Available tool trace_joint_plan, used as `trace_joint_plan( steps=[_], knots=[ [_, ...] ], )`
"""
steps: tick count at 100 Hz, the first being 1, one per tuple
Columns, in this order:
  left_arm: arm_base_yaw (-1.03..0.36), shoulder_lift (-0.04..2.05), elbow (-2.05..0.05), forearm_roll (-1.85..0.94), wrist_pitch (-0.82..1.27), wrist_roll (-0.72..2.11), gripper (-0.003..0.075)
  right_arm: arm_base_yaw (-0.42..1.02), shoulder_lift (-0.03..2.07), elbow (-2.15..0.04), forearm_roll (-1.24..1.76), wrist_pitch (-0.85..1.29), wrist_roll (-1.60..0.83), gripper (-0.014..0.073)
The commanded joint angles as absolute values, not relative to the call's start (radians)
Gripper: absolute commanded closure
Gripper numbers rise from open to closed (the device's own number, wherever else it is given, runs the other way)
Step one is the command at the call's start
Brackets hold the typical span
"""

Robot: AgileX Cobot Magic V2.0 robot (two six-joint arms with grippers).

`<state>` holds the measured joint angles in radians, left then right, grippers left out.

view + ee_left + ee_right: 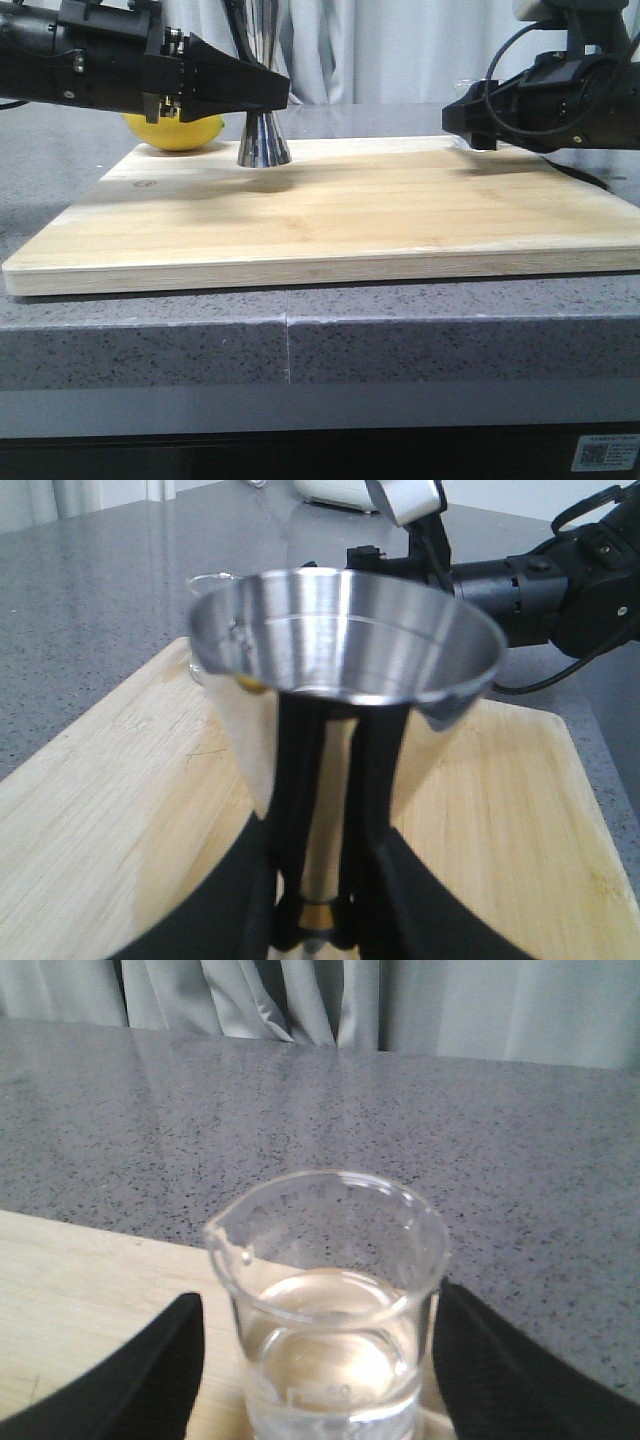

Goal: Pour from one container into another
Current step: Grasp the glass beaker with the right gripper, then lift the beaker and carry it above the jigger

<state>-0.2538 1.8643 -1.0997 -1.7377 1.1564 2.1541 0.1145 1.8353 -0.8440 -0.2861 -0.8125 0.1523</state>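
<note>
At upper left of the front view, our left gripper point(268, 95) clamps the tall shiny steel hourglass jigger point(264, 140) standing on the pale wooden board point(330, 215). Our right gripper point(318, 1360) has fingers apart around the small clear glass beaker point(330, 1310), at upper right.

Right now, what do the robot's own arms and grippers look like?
Both arms are matte black with blocky housings. The left gripper tapers to a wedge-shaped point, with silver screws behind it. Black cables loop over the right arm and above the left one. The right gripper's fingers are black, faced with finely ribbed pads.
</note>
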Motion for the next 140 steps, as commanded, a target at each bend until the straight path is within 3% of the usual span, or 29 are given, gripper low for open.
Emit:
trace_joint_plan(
  steps=[1,36,70,94,140],
  knots=[
    [-0.264,1.807,-1.128,-1.811,1.270,2.149,0.0739,0.112,1.795,-0.871,-0.292,-0.885,0.151,0.0160],
    [-0.264,1.807,-1.128,-1.811,1.270,2.149,0.0739,0.112,1.795,-0.871,-0.302,-0.885,0.151,0.0221],
    [-0.264,1.807,-1.128,-1.811,1.270,2.149,0.0739,0.112,1.795,-0.871,-0.302,-0.885,0.151,0.0224],
    [-0.264,1.807,-1.128,-1.811,1.270,2.149,0.0739,0.112,1.795,-0.871,-0.302,-0.885,0.151,0.0283],
    [-0.264,1.807,-1.128,-1.811,1.270,2.149,0.0739,0.112,1.795,-0.871,-0.302,-0.889,0.151,0.0284]
  ],
)
